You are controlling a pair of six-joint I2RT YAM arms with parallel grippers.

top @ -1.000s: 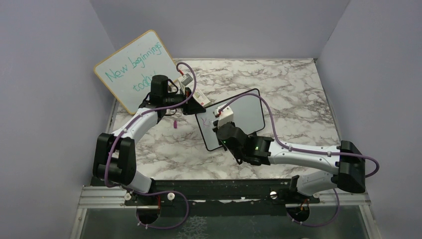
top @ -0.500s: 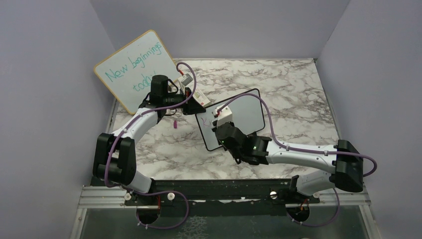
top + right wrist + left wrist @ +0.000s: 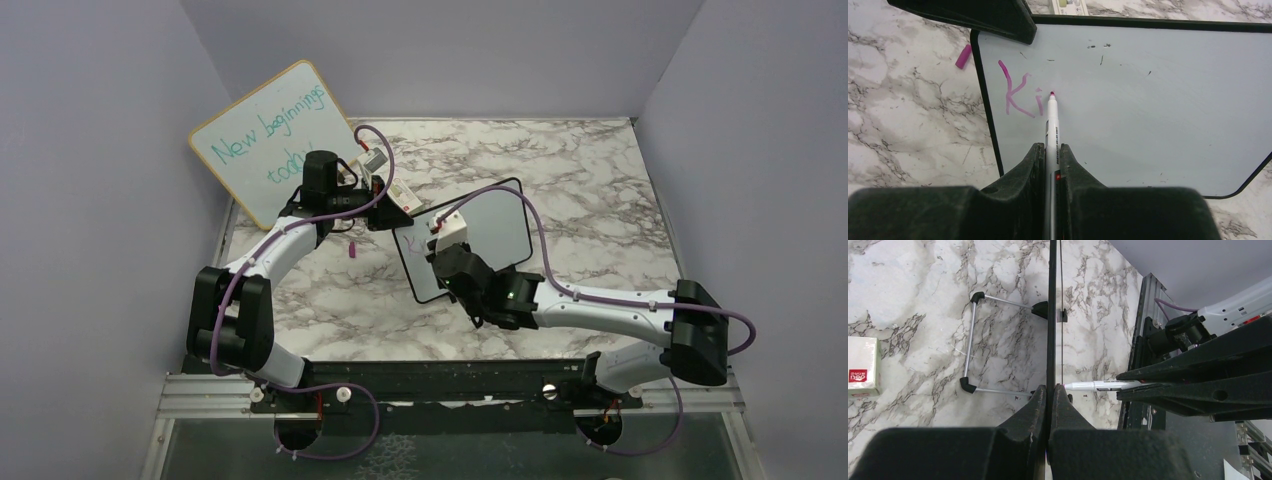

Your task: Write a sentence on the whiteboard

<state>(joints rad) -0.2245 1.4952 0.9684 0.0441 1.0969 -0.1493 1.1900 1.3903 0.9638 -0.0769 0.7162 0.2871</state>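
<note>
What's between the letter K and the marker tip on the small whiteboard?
A small pink letter i, right of the K and just left of the marker tip. The right wrist view shows it.

Top external looked steeply down from high behind, wide over marble table (image 3: 600, 180). Left wrist sat close, sighting along whiteboard (image 3: 1051, 315) edge-on. Right wrist faced board's writing surface, close. All three shared whiteboard; both wrists shared marker (image 3: 1051, 127).
</note>
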